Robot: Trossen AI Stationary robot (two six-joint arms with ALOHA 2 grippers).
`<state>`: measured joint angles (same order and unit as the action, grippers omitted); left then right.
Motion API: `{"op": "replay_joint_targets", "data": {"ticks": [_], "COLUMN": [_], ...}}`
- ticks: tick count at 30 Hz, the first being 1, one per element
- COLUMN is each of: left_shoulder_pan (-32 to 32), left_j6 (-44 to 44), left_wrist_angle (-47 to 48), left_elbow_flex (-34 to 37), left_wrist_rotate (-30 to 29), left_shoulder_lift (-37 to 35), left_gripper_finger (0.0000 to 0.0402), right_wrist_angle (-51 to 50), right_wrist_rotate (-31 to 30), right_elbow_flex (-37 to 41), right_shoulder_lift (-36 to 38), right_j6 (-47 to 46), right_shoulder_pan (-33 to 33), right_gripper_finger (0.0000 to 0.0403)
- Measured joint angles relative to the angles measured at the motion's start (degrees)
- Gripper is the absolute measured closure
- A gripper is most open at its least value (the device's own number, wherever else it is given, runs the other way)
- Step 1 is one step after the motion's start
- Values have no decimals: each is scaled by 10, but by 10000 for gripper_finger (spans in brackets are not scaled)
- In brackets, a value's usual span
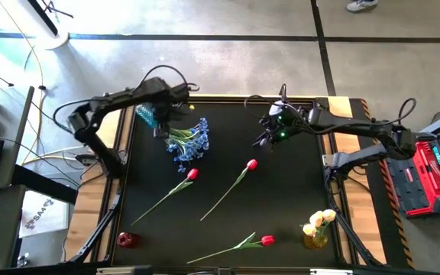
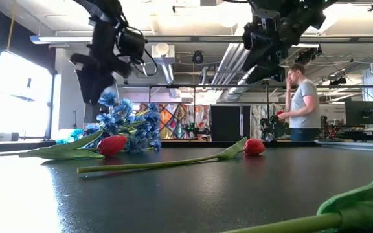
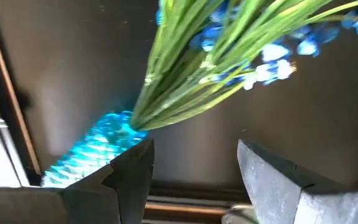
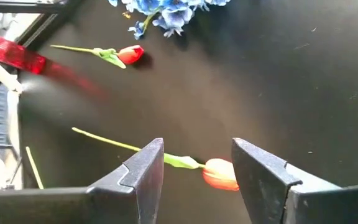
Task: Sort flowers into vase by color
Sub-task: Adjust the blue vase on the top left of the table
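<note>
Blue spray (image 1: pixel 188 142): on counter (image 1: pixel 296 191), far-left of yellow vase (image 1: pixel 316 238) | Left end effector (image 3: pixel 194 171): spread, empty, above spray's stems | Right end effector (image 4: pixel 197 168): spread, empty, over red tulip (image 4: pixel 219 174) | Handling: light, floppy; likely grip bunched stems, not blossoms

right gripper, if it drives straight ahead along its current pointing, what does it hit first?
Most likely the red tulip: in the right wrist view its head and stem sit between the right gripper's open fingers. Depth is unclear; the low view shows the gripper well above the table.
</note>
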<state>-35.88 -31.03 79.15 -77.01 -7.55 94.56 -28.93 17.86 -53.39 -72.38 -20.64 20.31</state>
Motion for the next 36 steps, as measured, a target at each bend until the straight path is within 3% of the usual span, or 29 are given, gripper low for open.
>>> {"op": "replay_joint_targets", "data": {"ticks": [6,14,19,27,36], "left_shoulder_pan": [-51,-121,-158,-161,-158], "left_j6": [-96,-121,-169,-166,-155], "left_wrist_angle": [9,-17,-15,-28,-69], "left_elbow_flex": [-30,-21,2,5,43], "left_wrist_rotate": [-2,10,-20,-26,-103], "left_shoulder_lift": [39,41,40,40,40], "left_gripper_finger": [182,182,187,192,192], "right_wrist_angle": [0,44,60,59,57], "right_wrist_rotate": [-44,-80,-81,-85,-87], "right_elbow_flex": [0,0,0,0,0], "right_shoulder_lift": [0,0,0,0,0], "right_j6": [-30,-76,-76,-69,-57], "right_shoulder_pan": [-2,2,9,10,6], "right_gripper_finger": [226,226,226,226,226]}}
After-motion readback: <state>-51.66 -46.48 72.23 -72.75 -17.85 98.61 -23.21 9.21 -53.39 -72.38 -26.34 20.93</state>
